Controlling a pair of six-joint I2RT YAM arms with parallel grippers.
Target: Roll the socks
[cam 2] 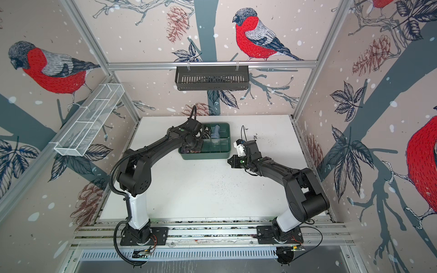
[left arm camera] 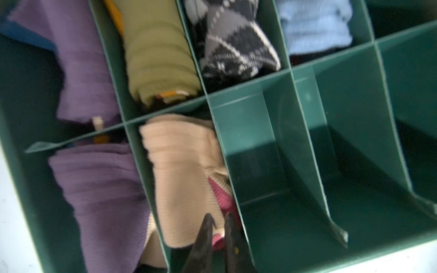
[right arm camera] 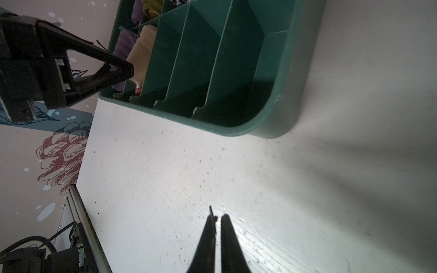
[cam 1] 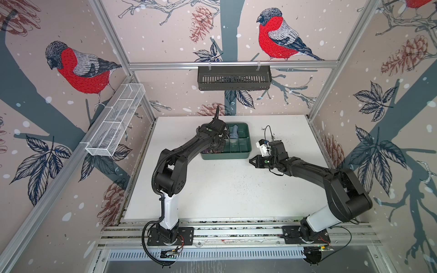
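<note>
We see the purple sock (left arm camera: 101, 201) rolled up, ribbed, with a tan part at one end, in a corner compartment of the green tray (left arm camera: 248, 123). The tan sock (left arm camera: 182, 175), also rolled, shows some pink and sits in the compartment just beside.

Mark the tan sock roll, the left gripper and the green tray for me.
tan sock roll (left arm camera: 182, 170), left wrist view, ribbed middle.
left gripper (left arm camera: 218, 219), left wrist view, between its fingertips.
green tray (right arm camera: 298, 78), right wrist view, outer wall.
</note>
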